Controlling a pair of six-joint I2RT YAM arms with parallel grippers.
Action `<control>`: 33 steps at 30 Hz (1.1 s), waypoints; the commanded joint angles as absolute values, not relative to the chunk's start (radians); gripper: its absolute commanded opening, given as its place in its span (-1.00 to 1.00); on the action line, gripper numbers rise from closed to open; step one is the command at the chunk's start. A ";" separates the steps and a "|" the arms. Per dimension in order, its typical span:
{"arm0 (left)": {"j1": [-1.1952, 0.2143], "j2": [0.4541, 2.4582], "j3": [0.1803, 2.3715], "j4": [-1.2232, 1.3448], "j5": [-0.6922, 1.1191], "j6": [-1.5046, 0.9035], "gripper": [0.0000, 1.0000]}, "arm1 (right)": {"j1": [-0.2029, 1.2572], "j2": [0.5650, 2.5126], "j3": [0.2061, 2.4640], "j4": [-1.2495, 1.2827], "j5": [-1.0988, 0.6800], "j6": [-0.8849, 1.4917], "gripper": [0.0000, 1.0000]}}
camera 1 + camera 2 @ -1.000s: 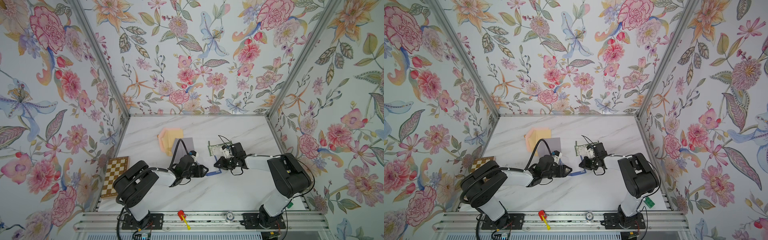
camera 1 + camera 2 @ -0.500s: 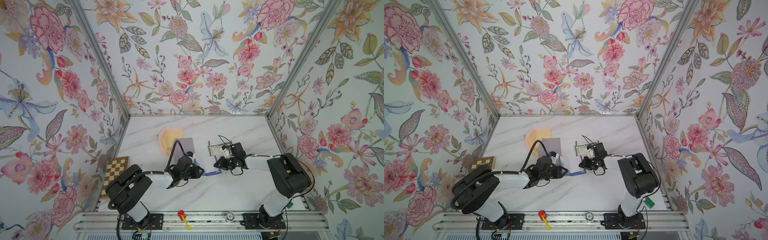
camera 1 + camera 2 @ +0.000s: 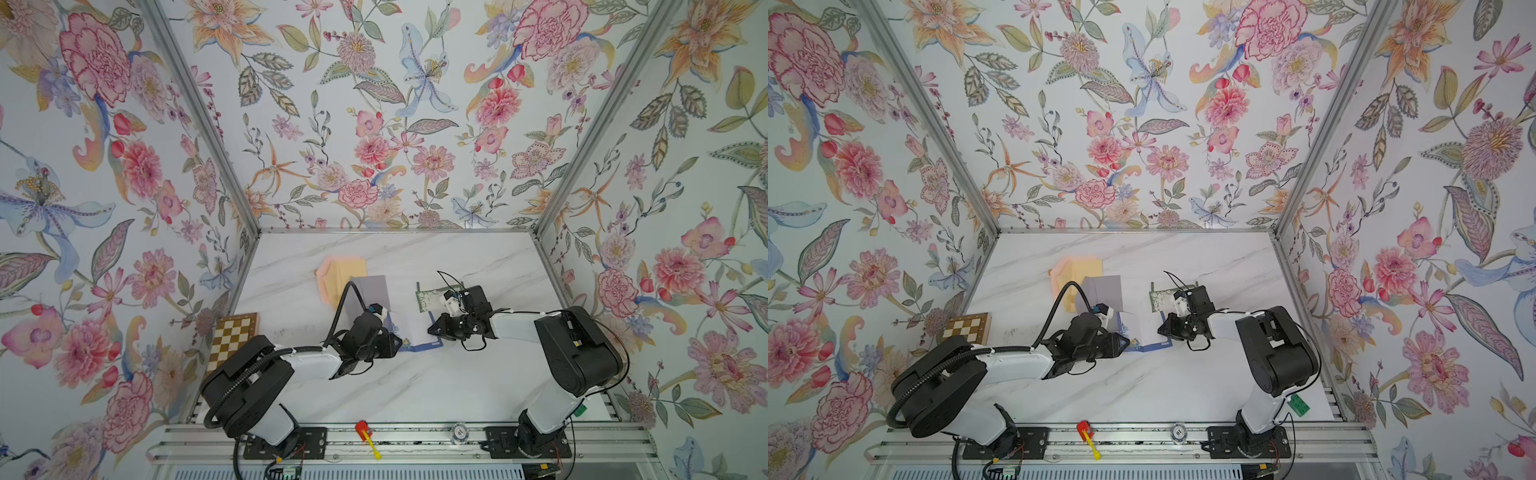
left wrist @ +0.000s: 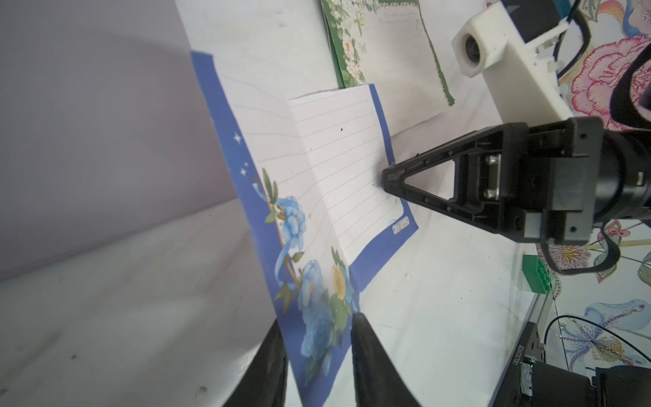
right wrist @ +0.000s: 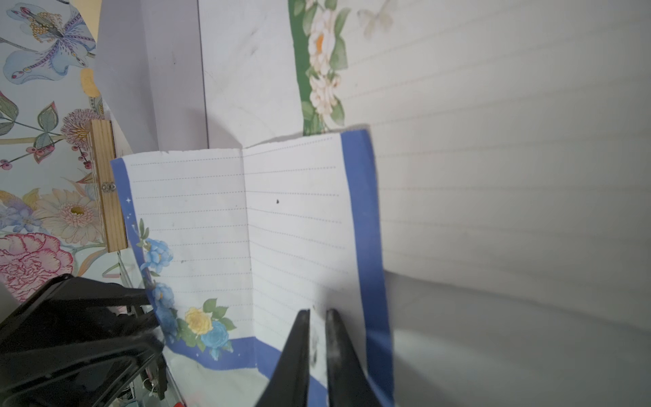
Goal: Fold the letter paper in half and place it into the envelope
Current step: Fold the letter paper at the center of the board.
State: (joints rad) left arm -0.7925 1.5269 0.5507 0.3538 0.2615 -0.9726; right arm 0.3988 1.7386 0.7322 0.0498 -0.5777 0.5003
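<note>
Pressing on a creased letter paper (image 3: 411, 330) between two hands, near the middle of the marble surface (image 3: 415, 386).

The right hand (image 5: 317, 312), its fingers drawn together almost to a point, is bearing down on the paper's blue-bordered side at 3 o'clock, and that half is lying flat. The left hand (image 4: 317, 322) is sitting at the paper's 8 o'clock, its fingers (image 4: 370, 366) straddling the flowered corner with a gap between them; I cannot tell whether they are pinching it. That half is standing up from the centre crease. A peach envelope (image 3: 332, 274) is lying at the paper's 11 o'clock, partly under a lilac sheet (image 3: 372, 291). A green-bordered sheet (image 3: 426, 297) is lying just beside at 1 o'clock.
</note>
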 commanded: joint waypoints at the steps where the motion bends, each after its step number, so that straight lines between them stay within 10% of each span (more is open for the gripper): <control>1: -0.802 1.512 0.537 0.334 0.240 -0.954 -0.35 | 0.408 1.832 0.647 -0.155 -0.441 0.514 -0.70; 33: -0.805 1.572 0.519 0.418 0.271 -0.983 -0.35 | 0.408 1.838 0.635 -0.140 -0.454 0.520 -0.70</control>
